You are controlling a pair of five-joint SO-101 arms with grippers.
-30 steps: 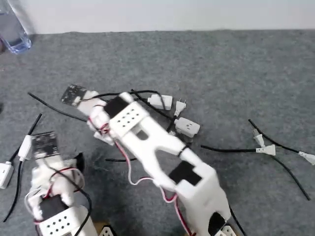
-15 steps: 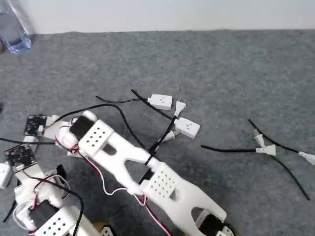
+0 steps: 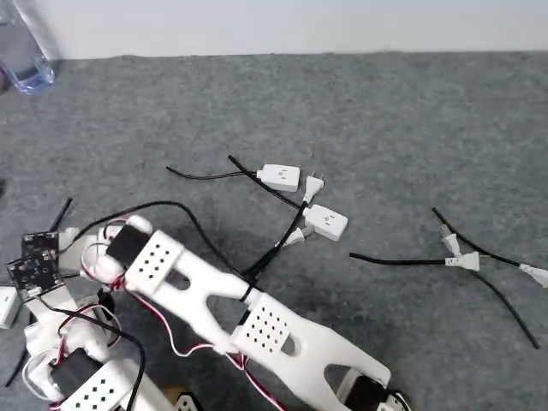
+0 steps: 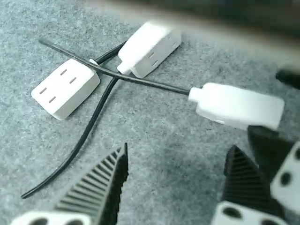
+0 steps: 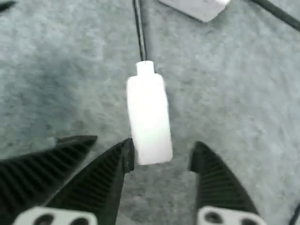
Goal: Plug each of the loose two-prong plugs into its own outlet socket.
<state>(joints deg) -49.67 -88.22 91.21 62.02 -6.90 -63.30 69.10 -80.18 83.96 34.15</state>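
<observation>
Outlet socket, white and oblong, lay flat on the grey table (image 5: 243,93). Its long axis ran straight away from the right end effector (image 5: 161,154). Its black cable (image 5: 138,33) left the far end, so that end pointed away from the wrist. The right end effector's jaws stood apart with the socket's near end between them. One finger (image 5: 110,173) was just beside its flank, and contact could not be judged.

In the left wrist view the socket (image 4: 236,107) lay crosswise ahead of the left end effector (image 4: 178,150), whose jaws gaped wide with nothing between them. The cable (image 4: 140,80) ran on between two white outlet sockets (image 4: 65,86) (image 4: 150,47), crossing over another black lead (image 4: 93,124).

In the high view the right arm (image 3: 214,291) stretched across from the near right to the table's left side, its wrist close beside the left arm (image 3: 77,377). Mid-table lay a second pair of sockets (image 3: 280,177) (image 3: 326,221). Between them was a small loose plug (image 3: 314,183), its prongs toward the far edge. Well to the right, three more plugs (image 3: 451,244) (image 3: 462,261) (image 3: 535,274) lay on thin black leads.
</observation>
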